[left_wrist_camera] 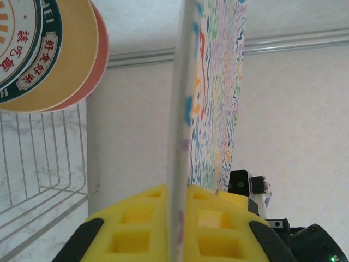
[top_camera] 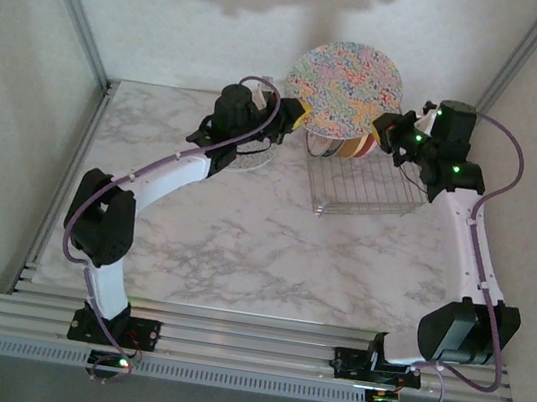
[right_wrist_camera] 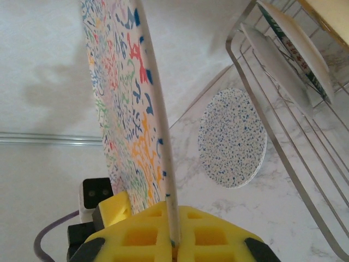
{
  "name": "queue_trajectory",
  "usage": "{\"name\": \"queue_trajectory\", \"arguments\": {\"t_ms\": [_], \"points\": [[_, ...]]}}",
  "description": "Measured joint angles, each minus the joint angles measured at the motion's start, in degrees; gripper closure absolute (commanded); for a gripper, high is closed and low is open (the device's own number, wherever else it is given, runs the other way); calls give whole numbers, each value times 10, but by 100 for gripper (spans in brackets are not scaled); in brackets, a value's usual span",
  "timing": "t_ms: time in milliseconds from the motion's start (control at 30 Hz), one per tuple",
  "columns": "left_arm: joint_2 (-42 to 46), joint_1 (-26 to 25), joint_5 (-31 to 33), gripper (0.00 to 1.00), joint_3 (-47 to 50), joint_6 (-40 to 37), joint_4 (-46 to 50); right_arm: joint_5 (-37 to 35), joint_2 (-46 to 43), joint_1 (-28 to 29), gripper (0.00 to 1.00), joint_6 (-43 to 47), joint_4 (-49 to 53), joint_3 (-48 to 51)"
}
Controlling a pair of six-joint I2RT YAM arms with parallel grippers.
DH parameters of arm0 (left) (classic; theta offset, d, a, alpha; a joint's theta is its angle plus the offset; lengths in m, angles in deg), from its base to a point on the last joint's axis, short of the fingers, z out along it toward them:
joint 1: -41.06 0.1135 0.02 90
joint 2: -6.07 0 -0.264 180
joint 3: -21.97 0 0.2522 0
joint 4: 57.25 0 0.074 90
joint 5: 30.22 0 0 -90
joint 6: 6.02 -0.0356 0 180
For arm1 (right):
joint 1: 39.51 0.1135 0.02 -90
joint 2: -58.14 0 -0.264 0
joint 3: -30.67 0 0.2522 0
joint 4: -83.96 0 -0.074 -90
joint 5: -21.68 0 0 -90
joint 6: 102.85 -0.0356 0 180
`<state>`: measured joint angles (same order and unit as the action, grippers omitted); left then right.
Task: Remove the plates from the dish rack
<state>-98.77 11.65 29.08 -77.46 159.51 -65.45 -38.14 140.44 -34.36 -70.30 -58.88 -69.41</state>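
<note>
The large multicolour floral plate [top_camera: 344, 89] stands upright in the air above the back of the dish rack [top_camera: 367, 187]. Both grippers hold it by the rim. My left gripper [top_camera: 295, 114] is shut on its left edge, and the yellow pads [left_wrist_camera: 136, 226] press on the plate [left_wrist_camera: 218, 93] from both sides. My right gripper [top_camera: 389, 128] is shut on its right edge [right_wrist_camera: 163, 164]. The white plate with orange motif and dark rim [left_wrist_camera: 22, 43], the yellow plate [left_wrist_camera: 79, 60] and the pink-red plate [left_wrist_camera: 102, 49] stand in the rack's slots. The grey speckled plate [right_wrist_camera: 232, 139] lies flat on the table left of the rack.
The rack's wire wall [right_wrist_camera: 283, 147] is well below my right gripper. The left arm's forearm [top_camera: 177, 169] arches over the marble table [top_camera: 241, 248] near the speckled plate [top_camera: 245, 155]. White walls and a metal frame post [top_camera: 75, 5] close in the back and sides.
</note>
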Motion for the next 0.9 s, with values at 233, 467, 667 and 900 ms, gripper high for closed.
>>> {"name": "queue_trajectory", "arguments": {"t_ms": [233, 467, 667, 900], "points": [[0, 3, -2, 100, -2, -3, 0, 0, 0, 0, 76, 11, 4, 0], [0, 22, -10, 100, -3, -17, 26, -14, 0, 2, 45, 48, 20, -6], [3, 57, -11, 100, 0, -23, 43, -90, -28, 23, 28, 123, 52, -12], [55, 111, -13, 100, 73, -35, 55, -207, -134, 93, 21, 261, -1, 42]]}}
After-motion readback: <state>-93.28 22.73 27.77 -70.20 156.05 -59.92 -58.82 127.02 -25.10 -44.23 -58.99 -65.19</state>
